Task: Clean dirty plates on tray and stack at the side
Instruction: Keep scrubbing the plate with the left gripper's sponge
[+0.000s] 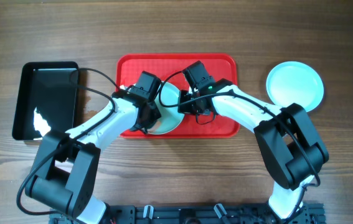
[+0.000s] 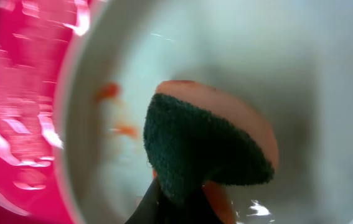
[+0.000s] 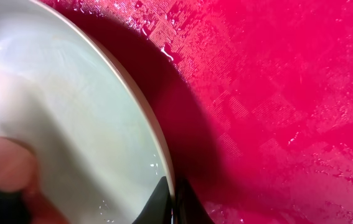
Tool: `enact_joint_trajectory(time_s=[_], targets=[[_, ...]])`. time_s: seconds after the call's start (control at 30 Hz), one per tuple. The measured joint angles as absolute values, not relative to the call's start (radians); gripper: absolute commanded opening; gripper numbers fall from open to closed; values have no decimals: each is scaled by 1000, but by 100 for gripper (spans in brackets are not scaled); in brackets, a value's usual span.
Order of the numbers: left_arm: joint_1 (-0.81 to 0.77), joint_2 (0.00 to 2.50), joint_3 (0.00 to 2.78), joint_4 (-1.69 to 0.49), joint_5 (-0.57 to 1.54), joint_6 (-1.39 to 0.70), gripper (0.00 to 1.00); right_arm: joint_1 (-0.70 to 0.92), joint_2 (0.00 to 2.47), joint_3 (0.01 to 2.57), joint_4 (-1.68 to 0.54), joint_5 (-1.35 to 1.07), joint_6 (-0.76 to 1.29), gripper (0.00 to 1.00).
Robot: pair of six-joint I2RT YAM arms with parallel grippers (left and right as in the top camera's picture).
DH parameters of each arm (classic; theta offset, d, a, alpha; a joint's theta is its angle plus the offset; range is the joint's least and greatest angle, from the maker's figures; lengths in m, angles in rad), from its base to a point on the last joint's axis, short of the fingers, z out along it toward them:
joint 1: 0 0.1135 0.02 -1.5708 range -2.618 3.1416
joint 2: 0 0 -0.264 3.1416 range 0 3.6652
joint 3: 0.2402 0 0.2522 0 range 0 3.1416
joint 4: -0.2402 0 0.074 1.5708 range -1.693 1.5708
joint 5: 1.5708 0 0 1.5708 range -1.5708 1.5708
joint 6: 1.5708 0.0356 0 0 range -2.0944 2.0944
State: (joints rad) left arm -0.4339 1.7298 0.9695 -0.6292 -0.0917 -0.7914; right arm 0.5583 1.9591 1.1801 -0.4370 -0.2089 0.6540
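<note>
Sponge [image 2: 207, 149], clamped in left gripper [image 1: 150, 113], presses on plate [image 2: 325, 81] bearing orange smears [image 2: 108, 92]. Right gripper [image 3: 173, 200] pinches plate rim, that edge apparently raised above red tray [image 1: 220, 68]. Second plate [image 1: 294, 86] rests on table [image 1: 338, 155], beside tray.

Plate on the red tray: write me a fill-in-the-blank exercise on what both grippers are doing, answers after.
1. The left gripper presses a ___ with a dark green face onto the plate.
2. The right gripper pinches this plate's ___.
3. The smears on it are ___.
4. A second plate lies on the table beside the tray, on the robot's ___ side.
Missing: sponge; rim; orange; right.
</note>
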Motion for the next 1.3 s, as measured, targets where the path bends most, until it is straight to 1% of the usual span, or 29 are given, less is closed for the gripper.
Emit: enact_joint_trajectory(time_s=[0.13,0.3,0.53,0.77,0.93,1.07,1.2,1.3], targets=[[-436,1730,970,-666,-212,-792,4,559,1959,1180,-437,-210,654,4],[-442,1732,970,-646,-326,-791,4,561,1960,1180,-435,-222,655,4],[-443,1738,966,-524,-453,-751,4,561,1960,1180,-433,-223,655,5],[-439,1737,964,-440,-510,-708,4,559,1960,1180,-433,-216,655,4],[-437,1702,964,-440,-522,-701,4,559,1960,1180,-433,-212,655,4],[-437,1597,964,-448,-501,-697,4,559,1960,1180,-433,-209,655,4],[-435,1497,965,-472,-375,-693,4,559,1960,1180,-432,-209,655,4],[-435,1492,966,-482,-265,-693,4,559,1960,1180,-432,-209,655,4]])
